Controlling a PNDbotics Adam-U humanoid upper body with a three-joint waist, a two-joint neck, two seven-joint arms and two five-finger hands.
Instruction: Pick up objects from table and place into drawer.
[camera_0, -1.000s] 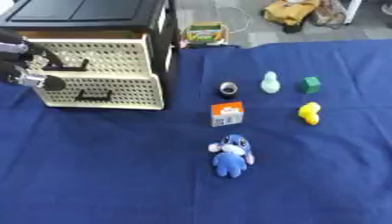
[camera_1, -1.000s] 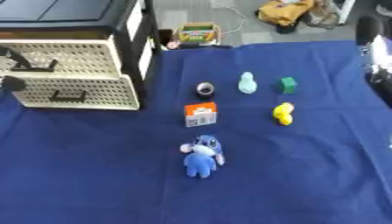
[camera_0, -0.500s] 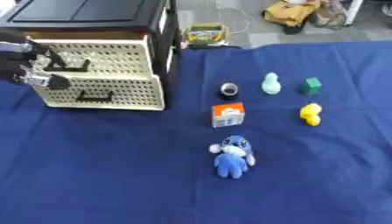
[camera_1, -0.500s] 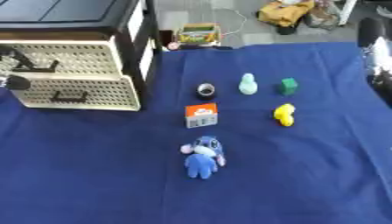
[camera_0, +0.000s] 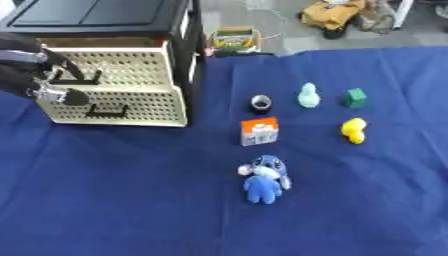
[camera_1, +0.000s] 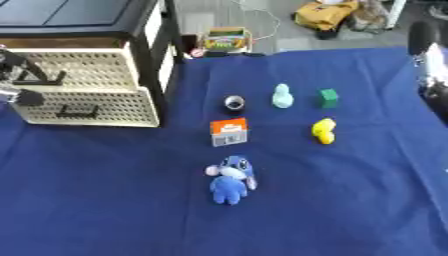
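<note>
- Your left hand (camera_0: 39, 82) is at the front of the drawer unit (camera_0: 114, 80), its fingers wide open beside the black handle (camera_0: 74, 75) of the upper drawer.
- The lower drawer (camera_0: 118, 105) sticks out a little in front of the upper one; both fronts are cream and perforated.
- Only part of your right hand appears at the right edge of the right eye view.
- All the objects lie on the blue surface (camera_0: 131, 200), right of the unit and apart from one another.
- The small dark ring (camera_0: 261, 103) is nearest the unit, with the pale green figure (camera_0: 308, 96) beside it and the green cube (camera_0: 354, 97) further right.
- The orange-and-white box (camera_0: 260, 131) stands just in front of the ring.
- The yellow duck (camera_0: 353, 130) sits in front of the cube.
- The blue plush (camera_0: 263, 178) lies nearest you, in front of the box.
- Beyond the far edge of the surface there is a crayon box (camera_0: 233, 38) on the floor.
</note>
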